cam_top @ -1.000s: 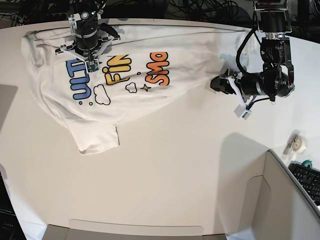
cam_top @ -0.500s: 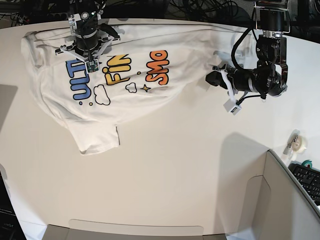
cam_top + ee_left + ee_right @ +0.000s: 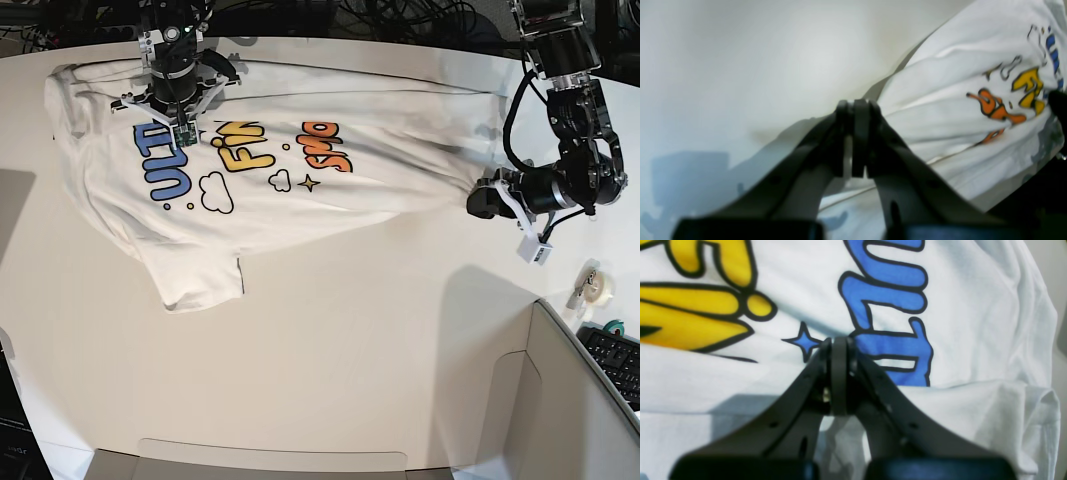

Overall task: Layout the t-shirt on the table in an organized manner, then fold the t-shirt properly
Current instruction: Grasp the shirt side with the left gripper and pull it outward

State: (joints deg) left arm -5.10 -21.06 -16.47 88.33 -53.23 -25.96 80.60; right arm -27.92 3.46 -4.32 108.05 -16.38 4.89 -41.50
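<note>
The shirt (image 3: 300, 165) lies print-up on the table (image 3: 340, 360), spread across the far half from about 10 o'clock to 3 o'clock in the base view. Its lettering runs blue, yellow, orange from left to right, with clouds and stars below. One sleeve (image 3: 200, 275) hangs toward 7 o'clock. The cloth narrows into a stretched, wrinkled point at the right.

Right gripper (image 3: 180, 118): stands over the shirt near 11 o'clock, at the blue lettering. In the right wrist view the gripper (image 3: 838, 350) has its jaws pressed together, tips beside a blue star (image 3: 804, 341); whether cloth is pinched between them cannot be told.

Left gripper (image 3: 478, 198): sits at 3 o'clock, at the shirt's stretched end. In the left wrist view the gripper (image 3: 853, 113) has its jaws nearly together with a thin pale strip between them; the shirt (image 3: 973, 100) runs away to upper right. Whether that strip is held cloth cannot be told.

A tape roll (image 3: 597, 286) and a keyboard (image 3: 618, 362) lie toward 4 o'clock.
</note>
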